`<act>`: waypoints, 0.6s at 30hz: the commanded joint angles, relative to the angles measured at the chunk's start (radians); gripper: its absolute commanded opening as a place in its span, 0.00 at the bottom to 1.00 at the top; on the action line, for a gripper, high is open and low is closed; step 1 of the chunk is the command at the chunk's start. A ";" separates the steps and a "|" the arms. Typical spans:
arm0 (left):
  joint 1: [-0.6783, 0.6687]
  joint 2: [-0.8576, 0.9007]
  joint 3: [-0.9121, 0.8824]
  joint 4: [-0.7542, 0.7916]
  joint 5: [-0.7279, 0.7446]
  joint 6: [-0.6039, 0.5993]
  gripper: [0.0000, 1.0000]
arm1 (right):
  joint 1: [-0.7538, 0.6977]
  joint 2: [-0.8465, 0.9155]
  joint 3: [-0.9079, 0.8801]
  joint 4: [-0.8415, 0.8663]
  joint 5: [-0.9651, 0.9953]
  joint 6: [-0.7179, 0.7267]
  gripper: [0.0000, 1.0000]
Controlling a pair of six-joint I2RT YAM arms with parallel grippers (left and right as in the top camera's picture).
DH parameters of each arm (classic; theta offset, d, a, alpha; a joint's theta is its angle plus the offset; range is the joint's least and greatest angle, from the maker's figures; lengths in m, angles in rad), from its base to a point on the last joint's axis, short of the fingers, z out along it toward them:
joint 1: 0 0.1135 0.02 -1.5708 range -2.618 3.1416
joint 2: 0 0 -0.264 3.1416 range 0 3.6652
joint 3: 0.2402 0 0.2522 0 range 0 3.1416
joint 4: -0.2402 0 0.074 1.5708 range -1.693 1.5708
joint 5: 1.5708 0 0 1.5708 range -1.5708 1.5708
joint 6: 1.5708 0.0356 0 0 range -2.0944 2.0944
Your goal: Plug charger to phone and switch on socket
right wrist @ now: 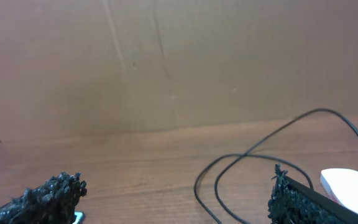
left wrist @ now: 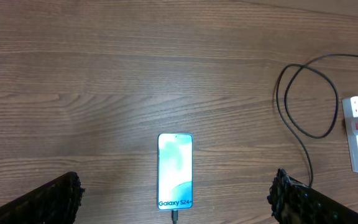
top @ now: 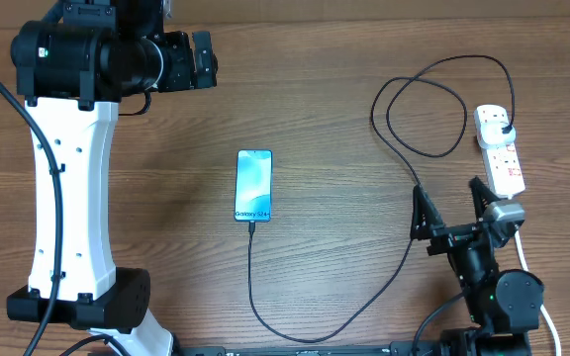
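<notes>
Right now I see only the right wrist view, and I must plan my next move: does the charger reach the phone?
Observer: Yes. The charger ends at the lower edge of the phone and looks plugged in.
Operator: Is the phone on?
Observer: It glows light blue.
Operator: Where is the left tool?
Observer: The left tool hangs open, up and to the left of the phone in the overhead view, touching nothing.

We see the phone (top: 253,186) lying flat, screen lit and facing up; the black charger (top: 249,262) runs from its lower end, looping to its plug in the white socket (top: 500,150).
</notes>
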 commanded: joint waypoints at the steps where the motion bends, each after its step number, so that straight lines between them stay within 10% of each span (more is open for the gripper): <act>1: 0.000 0.004 0.006 0.002 -0.006 0.005 1.00 | 0.006 -0.047 -0.046 0.013 0.018 -0.001 1.00; 18: 0.000 0.004 0.006 0.002 -0.006 0.005 1.00 | 0.011 -0.156 -0.166 -0.007 0.026 -0.002 1.00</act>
